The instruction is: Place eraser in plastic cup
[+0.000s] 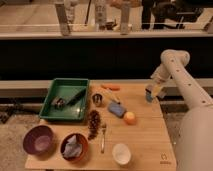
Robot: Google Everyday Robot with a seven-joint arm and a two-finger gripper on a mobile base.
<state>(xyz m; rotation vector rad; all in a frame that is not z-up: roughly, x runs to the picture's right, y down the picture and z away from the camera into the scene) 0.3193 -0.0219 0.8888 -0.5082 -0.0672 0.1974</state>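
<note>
The orange ball (pixel 130 117) and blue block (pixel 116 109) sit mid-table, but no eraser shows there. At the far right edge the gripper (pixel 155 93) hangs over the plastic cup (pixel 149 96). Whether its jaws grip the small, light, rubbery eraser cannot be told.

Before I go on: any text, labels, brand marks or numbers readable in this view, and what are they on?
No readable text anywhere.
Table: a small dark mark near the front right corner, too blurred to read.
Green tray, blue block, white cup: no visible lettering.
End effector, at the table's far right edge over the plastic cup: no markings visible.
</note>
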